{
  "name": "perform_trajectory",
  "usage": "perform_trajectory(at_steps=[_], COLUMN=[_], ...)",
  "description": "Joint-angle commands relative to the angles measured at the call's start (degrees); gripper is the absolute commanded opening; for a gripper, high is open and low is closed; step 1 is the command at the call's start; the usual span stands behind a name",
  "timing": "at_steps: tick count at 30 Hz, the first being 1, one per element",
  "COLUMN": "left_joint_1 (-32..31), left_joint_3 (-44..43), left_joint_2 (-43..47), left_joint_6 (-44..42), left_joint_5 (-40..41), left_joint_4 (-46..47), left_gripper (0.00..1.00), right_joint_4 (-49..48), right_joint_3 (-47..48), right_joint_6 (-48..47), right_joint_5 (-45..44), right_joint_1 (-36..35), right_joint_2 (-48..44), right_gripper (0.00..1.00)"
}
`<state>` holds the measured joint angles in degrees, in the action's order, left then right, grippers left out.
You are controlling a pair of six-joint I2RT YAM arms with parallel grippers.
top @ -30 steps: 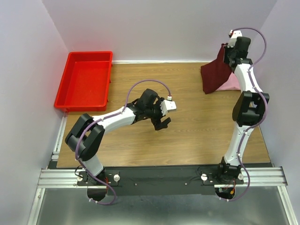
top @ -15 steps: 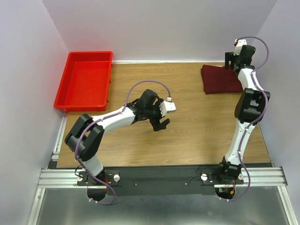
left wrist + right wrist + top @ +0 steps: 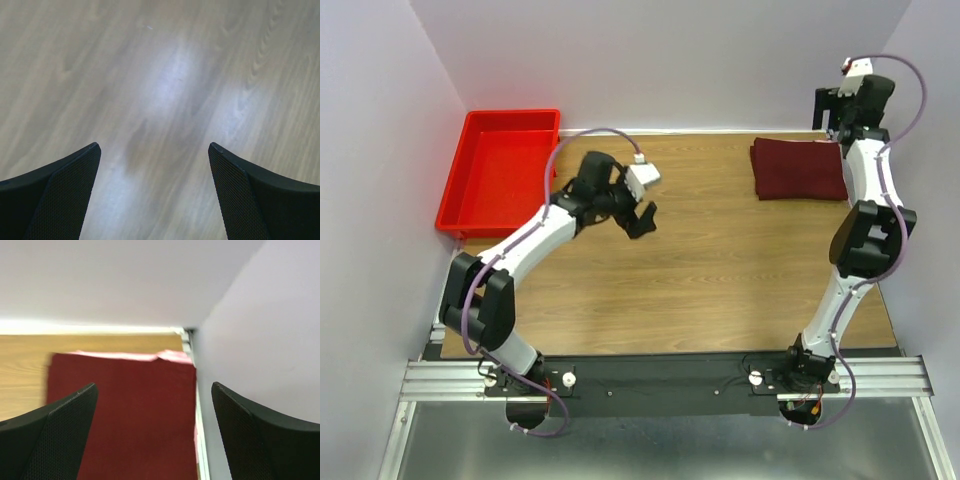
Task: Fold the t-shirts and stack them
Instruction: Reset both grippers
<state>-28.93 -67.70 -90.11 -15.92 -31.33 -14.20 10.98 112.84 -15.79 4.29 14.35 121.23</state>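
The dark maroon t-shirt (image 3: 798, 168) lies folded flat at the table's back right corner. In the right wrist view the maroon t-shirt (image 3: 120, 410) covers the light pink t-shirt (image 3: 172, 356), of which only a thin edge shows at the far and right sides. My right gripper (image 3: 830, 118) hangs open above the stack near the back wall, and the right wrist view shows that gripper (image 3: 154, 387) with nothing between its fingers. My left gripper (image 3: 642, 220) is open over bare wood left of centre, and the left wrist view shows it (image 3: 154, 147) empty.
A red plastic bin (image 3: 500, 175) stands empty at the back left corner. White walls close in the back and both sides. The stack sits against the right wall (image 3: 260, 340). Wooden tabletop (image 3: 165, 80) lies under the left gripper.
My right gripper opened and let go of the maroon t-shirt, which dropped flat over the pink one; the gripper then rose. The left arm swung back and left toward the bin.
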Motion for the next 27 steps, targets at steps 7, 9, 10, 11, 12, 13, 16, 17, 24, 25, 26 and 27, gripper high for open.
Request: perform_trajectory(at_steps=[7, 9, 10, 11, 12, 13, 16, 17, 24, 25, 26, 27], left_joint_1=[16.0, 17.5, 19.0, 19.6, 20.1, 20.8, 21.2, 21.3, 22.5, 22.6, 22.7, 22.8], left_joint_3=[-10.5, -8.3, -7.3, -5.4, -4.1, -3.0, 2.0, 3.3, 12.5, 13.1, 13.6, 14.3], left_joint_2=[3.8, 4.9, 6.2, 7.0, 7.7, 9.3, 12.9, 13.9, 20.8, 21.8, 22.3, 22.8], left_joint_6=[4.2, 4.6, 4.6, 4.6, 4.6, 5.1, 5.2, 5.1, 4.2, 4.2, 4.3, 4.3], left_joint_5=[-4.6, -2.5, -2.3, -2.1, -1.2, -0.6, 1.5, 2.1, 5.8, 6.0, 6.2, 6.3], left_joint_4=[-7.3, -7.3, -7.2, -7.4, -7.5, -7.4, -7.4, -6.9, -7.2, -7.2, -7.2, -7.2], left_gripper=[0.96, 0.96, 0.96, 0.96, 0.96, 0.96, 0.96, 0.96, 0.96, 0.96, 0.96, 0.96], right_joint_4=[10.8, 10.9, 11.0, 11.2, 11.4, 12.0, 14.0, 15.5, 21.2, 21.8, 22.0, 22.2], right_joint_3=[-17.1, -26.6, -30.1, -32.8, -35.5, -40.5, -46.3, -49.4, -58.9, -59.5, -60.0, -60.9], right_joint_6=[13.2, 15.2, 15.4, 15.4, 15.0, 14.6, 12.1, 11.3, 5.3, 5.0, 4.6, 4.5], right_joint_5=[18.5, 20.9, 21.7, 22.4, 23.0, 24.2, 25.3, 25.5, 27.5, 27.4, 27.3, 27.3], right_joint_1=[0.0, -0.1, 0.0, -0.1, -0.1, -0.1, -0.1, -0.1, -0.2, -0.2, -0.1, -0.2], right_joint_2=[-22.8, -27.1, -31.6, -33.7, -36.1, -39.8, -44.9, -46.6, -59.8, -60.5, -61.3, -61.9], right_gripper=[1.0, 1.0, 1.0, 1.0, 1.0, 1.0, 1.0, 1.0, 1.0, 1.0, 1.0, 1.0])
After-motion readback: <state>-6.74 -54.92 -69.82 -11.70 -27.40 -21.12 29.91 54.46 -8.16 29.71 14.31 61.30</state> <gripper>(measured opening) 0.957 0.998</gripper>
